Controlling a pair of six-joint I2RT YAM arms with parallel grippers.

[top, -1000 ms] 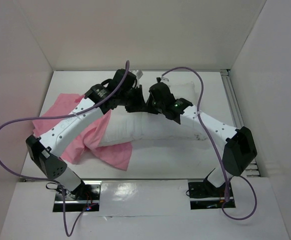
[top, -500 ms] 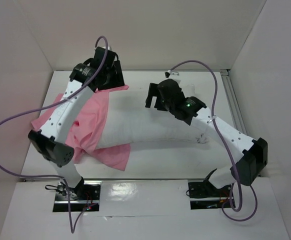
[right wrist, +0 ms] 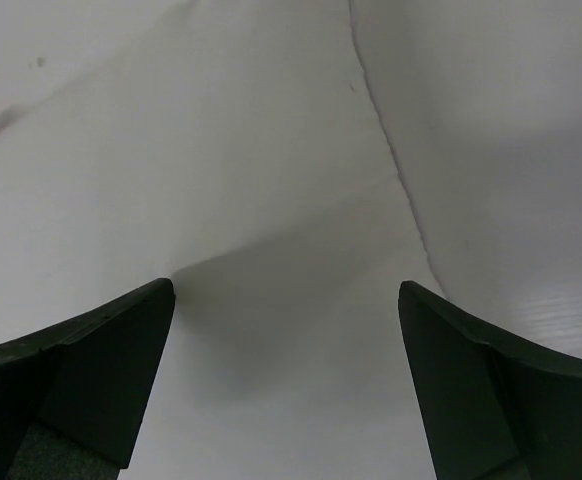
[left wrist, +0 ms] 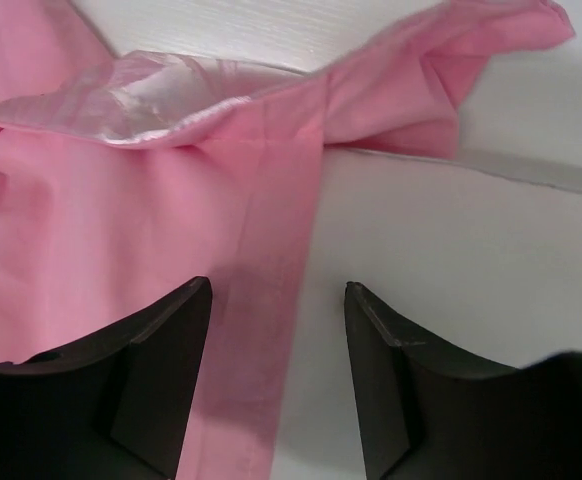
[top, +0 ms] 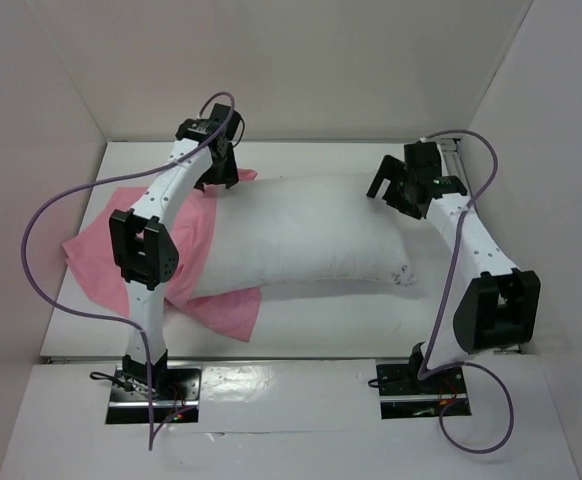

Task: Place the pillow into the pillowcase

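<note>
1. The pillow [top: 301, 235] lies flat across the middle of the tabletop [top: 321, 320]. Its long side runs left to right, and its right end is near the right edge.
2. The pillowcase [top: 111, 245] is spread in loose folds on the left part of the tabletop. The pillow's left end is tucked into it. Pink shows past that end, and a flap sticks out under the pillow's near left corner.
3. From above we see the pillow white, with its left end inside the pillowcase.
4. The left claw [top: 216, 175] hangs near the far edge, over the pillowcase's far corner and just beside the pillow's far left corner.
5. We see this claw released: in its wrist view the two dark fingers [left wrist: 161, 390] stand apart. A folded pink strip runs under the gap between them. As far as we can tell, neither finger presses on it.
6. Beyond those fingers a fold lies open and shows a shinier, paler pink face. To the right of the strip the white pillow shows.
7. The right claw [top: 391, 190] hangs near the far right corner of the tabletop, just beside the pillow's far right corner.
8. It is released too, its fingers [right wrist: 81, 370] spread wide with nothing between them.
9. Its wrist view shows only plain white surfaces crossed by a thin seam. We cannot tell which of them is the pillow.
</note>
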